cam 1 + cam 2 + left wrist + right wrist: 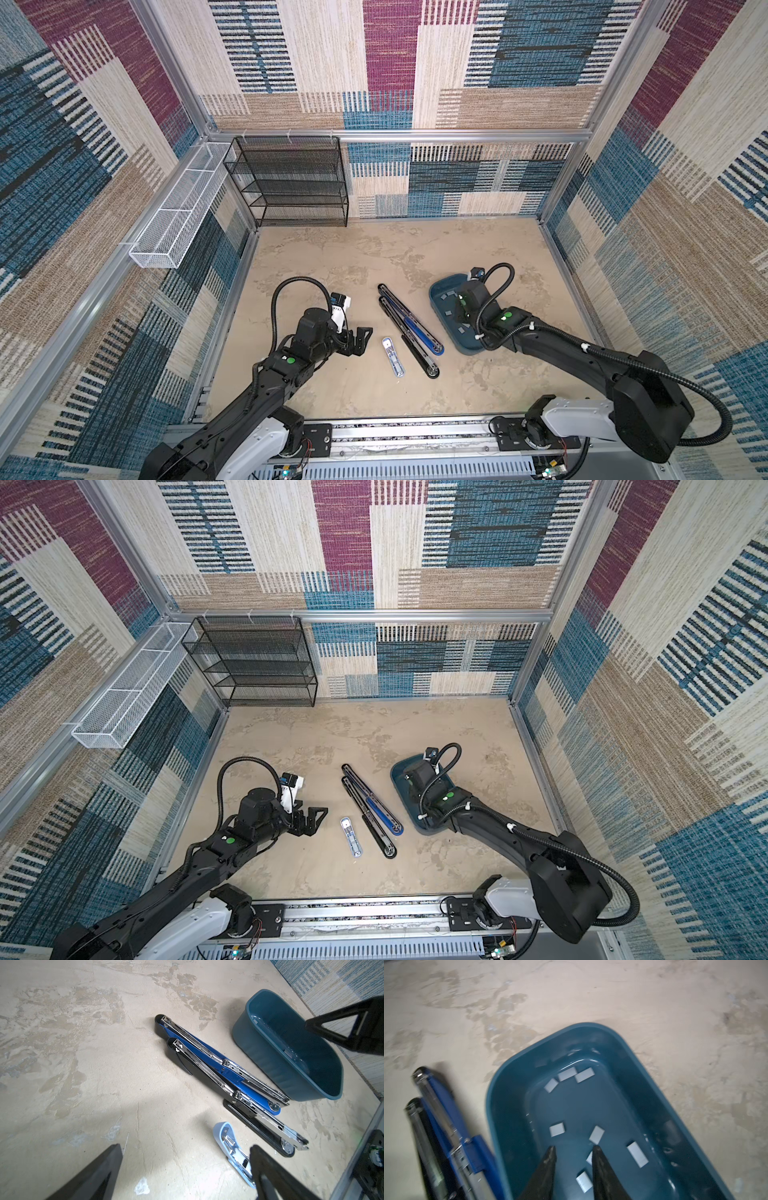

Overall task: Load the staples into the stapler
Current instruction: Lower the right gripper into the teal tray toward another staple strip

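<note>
Several staples (556, 1129) lie scattered as small light-grey strips on the floor of a teal bin (500, 1084). My right gripper (574, 1147) is above the bin, open by a narrow gap. One strip (584, 1182) lies loose on the bin floor below its fingers. A blue stapler (415, 328) and a black stapler (417, 355) lie folded open side by side, left of the bin (440, 309). A small light-blue stapler (392, 356) lies open beside them. My left gripper (185, 1146) hovers wide open and empty, left of the light-blue stapler (226, 1136).
A black mesh shelf (286, 183) stands at the back left corner. A white mesh basket (174, 216) hangs on the left wall. Aluminium frame rails border the beige table (353, 266), and the arms' mounting rail (415, 432) runs along its front edge.
</note>
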`<move>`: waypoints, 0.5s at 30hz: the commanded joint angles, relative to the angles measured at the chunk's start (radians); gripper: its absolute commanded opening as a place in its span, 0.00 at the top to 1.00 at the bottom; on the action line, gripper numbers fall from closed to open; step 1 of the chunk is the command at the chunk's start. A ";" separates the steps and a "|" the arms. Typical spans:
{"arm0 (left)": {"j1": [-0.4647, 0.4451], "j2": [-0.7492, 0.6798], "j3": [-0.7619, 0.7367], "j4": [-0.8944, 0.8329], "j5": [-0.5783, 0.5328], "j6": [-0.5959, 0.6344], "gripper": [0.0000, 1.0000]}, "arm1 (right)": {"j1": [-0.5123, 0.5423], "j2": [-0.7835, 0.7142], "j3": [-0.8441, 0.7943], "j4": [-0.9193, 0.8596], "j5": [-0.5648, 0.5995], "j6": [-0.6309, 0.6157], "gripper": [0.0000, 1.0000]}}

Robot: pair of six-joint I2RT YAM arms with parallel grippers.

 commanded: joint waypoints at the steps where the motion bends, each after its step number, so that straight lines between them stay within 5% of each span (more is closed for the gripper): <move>1: 0.001 0.015 0.012 0.024 -0.019 0.014 0.01 | -0.056 0.047 0.026 0.027 -0.049 -0.014 0.68; 6: 0.001 0.056 0.033 0.013 -0.036 0.016 0.01 | -0.147 0.174 0.076 0.059 -0.129 -0.022 0.72; 15: 0.002 0.131 0.076 -0.019 -0.052 0.023 0.01 | -0.197 0.326 0.191 0.085 -0.180 -0.035 0.65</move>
